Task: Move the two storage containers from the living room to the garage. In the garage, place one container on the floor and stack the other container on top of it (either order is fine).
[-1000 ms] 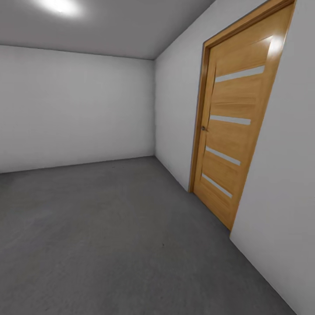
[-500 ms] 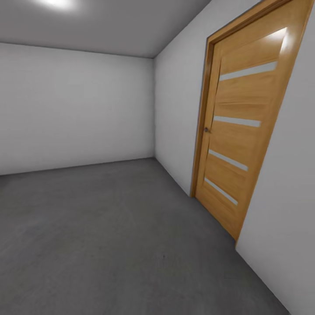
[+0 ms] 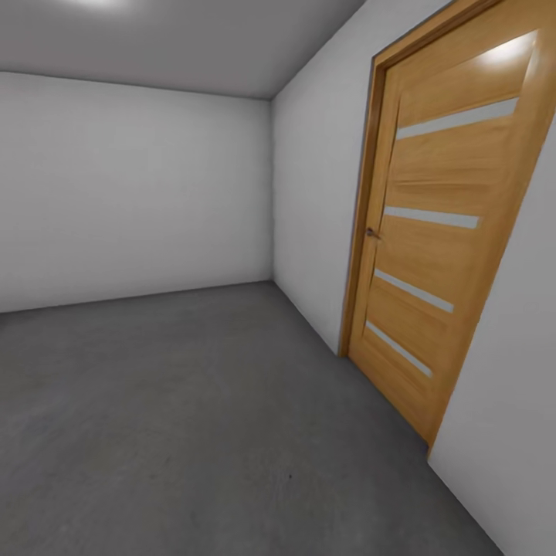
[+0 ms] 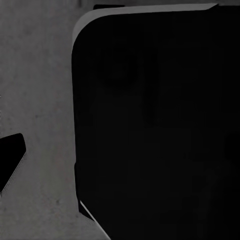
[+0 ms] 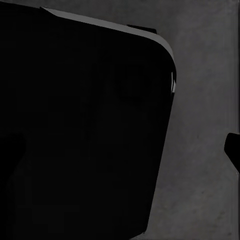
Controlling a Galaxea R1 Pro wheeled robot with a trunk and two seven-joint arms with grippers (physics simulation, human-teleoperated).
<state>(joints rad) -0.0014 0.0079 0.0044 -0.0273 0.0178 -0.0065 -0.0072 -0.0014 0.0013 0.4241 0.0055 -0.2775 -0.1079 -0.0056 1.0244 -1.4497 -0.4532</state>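
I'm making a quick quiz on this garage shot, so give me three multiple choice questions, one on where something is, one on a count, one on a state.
1. In the head view, where is the wooden door?
A. right wall
B. far wall
C. left wall

2. How many pale horizontal strips does the door have?
A. two
B. four
C. six

3. The door is:
A. wide open
B. off its hinges
C. closed

Answers:
1 A: the wooden door is set in the right wall.
2 B: four strips cross the door.
3 C: it sits flush in its frame above the grey floor.
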